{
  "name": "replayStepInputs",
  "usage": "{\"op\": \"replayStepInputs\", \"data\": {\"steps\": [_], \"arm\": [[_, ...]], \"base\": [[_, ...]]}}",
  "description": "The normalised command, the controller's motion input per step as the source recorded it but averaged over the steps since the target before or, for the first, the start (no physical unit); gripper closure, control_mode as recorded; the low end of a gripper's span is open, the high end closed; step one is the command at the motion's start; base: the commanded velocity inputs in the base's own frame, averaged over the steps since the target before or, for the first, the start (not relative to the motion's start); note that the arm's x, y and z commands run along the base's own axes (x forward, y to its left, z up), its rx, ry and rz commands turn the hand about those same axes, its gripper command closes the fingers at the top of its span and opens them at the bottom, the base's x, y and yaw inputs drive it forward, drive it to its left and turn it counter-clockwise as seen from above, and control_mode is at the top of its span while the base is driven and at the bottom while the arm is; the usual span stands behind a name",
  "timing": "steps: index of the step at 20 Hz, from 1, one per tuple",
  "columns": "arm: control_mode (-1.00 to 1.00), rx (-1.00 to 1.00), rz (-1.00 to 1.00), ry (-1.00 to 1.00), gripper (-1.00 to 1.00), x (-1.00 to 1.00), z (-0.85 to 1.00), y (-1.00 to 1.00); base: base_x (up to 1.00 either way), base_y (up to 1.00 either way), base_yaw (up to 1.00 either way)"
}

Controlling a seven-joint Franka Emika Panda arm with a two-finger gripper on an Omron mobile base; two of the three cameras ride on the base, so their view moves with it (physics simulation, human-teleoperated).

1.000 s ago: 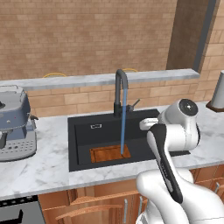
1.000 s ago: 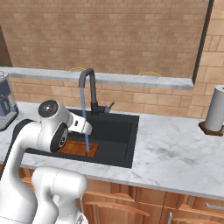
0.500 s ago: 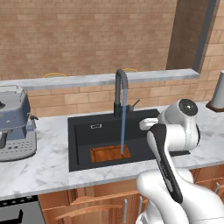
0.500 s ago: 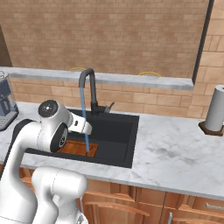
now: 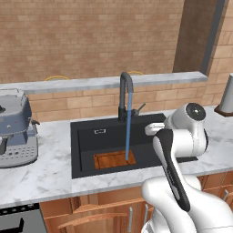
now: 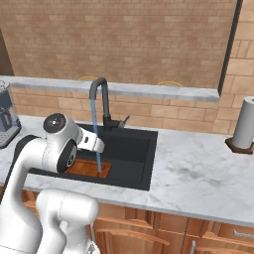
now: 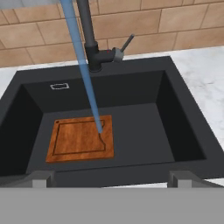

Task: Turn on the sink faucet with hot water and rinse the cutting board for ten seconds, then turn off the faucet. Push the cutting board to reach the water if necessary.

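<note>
Water point(image 7: 85, 74) is running from the sink faucet point(image 5: 125, 93) and lands on the cutting board point(image 7: 81, 138), striking near its 3 o'clock edge in the hand view; the board lies flat on the floor of the sink point(image 7: 144, 118), toward the 7 o'clock corner of the basin. The claw point(image 7: 111, 177) hangs above the near rim of the sink with jaws spread wide, gripping nothing. Risks from here: the stream hits close to the board's edge, so any nudge toward 9 o'clock would likely take the board out of the water; the faucet's lever point(image 7: 127, 43) is thin and sits at about 1 o'clock from the faucet base, so a poorly aligned approach for shut-off could slip past it or bump the spout instead; closing the faucet too soon would cut the rinse short. Surface: white marble counter point(image 6: 198, 173) around a matte black basin. Room: brick back wall with a grey ledge point(image 5: 95, 83), a coffee machine point(image 5: 16, 127) at 9 o'clock of the sink in the left base view, a paper towel roll point(image 6: 244, 129) at 3 o'clock in the right base view, wooden cabinets below
</note>
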Motion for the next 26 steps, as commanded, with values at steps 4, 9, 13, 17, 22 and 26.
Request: {"op": "replayStepInputs", "data": {"steps": [4,9,13,17,22,26], "arm": [[-1.00,0.00,0.00,0.00,-1.00,0.00,0.00,0.00],[-1.00,0.00,0.00,0.00,-1.00,0.00,0.00,0.00],[-1.00,0.00,0.00,0.00,-1.00,0.00,0.00,0.00],[-1.00,0.00,0.00,0.00,-1.00,0.00,0.00,0.00],[-1.00,0.00,0.00,0.00,-1.00,0.00,0.00,0.00],[-1.00,0.00,0.00,0.00,-1.00,0.00,0.00,0.00]], "base": [[0.00,0.00,0.00],[0.00,0.00,0.00],[0.00,0.00,0.00],[0.00,0.00,0.00],[0.00,0.00,0.00],[0.00,0.00,0.00]]}}
